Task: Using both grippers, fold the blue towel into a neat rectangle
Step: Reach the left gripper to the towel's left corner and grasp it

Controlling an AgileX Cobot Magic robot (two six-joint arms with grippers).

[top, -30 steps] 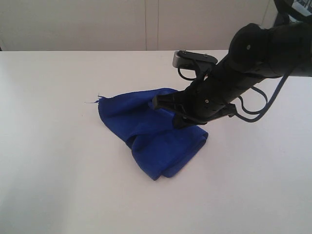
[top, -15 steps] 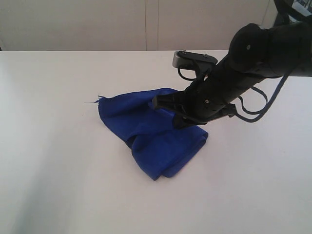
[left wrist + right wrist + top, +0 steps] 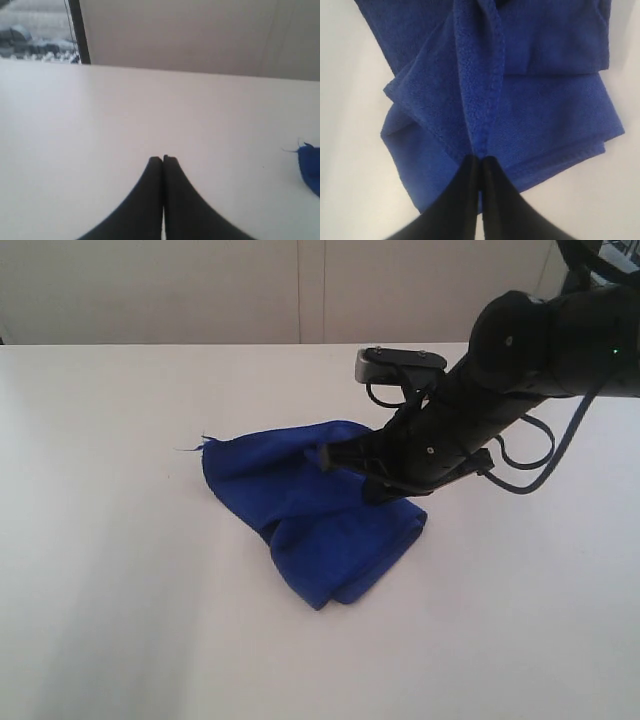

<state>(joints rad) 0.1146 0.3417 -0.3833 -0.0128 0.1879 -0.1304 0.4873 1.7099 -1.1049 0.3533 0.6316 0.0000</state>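
Observation:
The blue towel (image 3: 300,505) lies crumpled in a loose heap near the middle of the white table (image 3: 110,600), with a thin loose thread (image 3: 190,448) at its left corner. My right gripper (image 3: 328,455) reaches in from the right, low over the heap. In the right wrist view this gripper (image 3: 481,159) is shut on a raised ridge of the towel (image 3: 545,100), which runs straight into the fingertips. My left gripper (image 3: 163,159) does not show in the exterior view. It is shut with nothing in it, above bare table, and a towel corner (image 3: 311,167) shows at the frame's edge.
A pale wall (image 3: 200,290) runs along the table's far edge. The right arm's cables (image 3: 535,455) loop out beside its forearm. A dark window frame (image 3: 77,30) stands beyond the table in the left wrist view.
The right arm has shifted slightly to the right, still pinching the towel fold. The heap itself has hardly moved.

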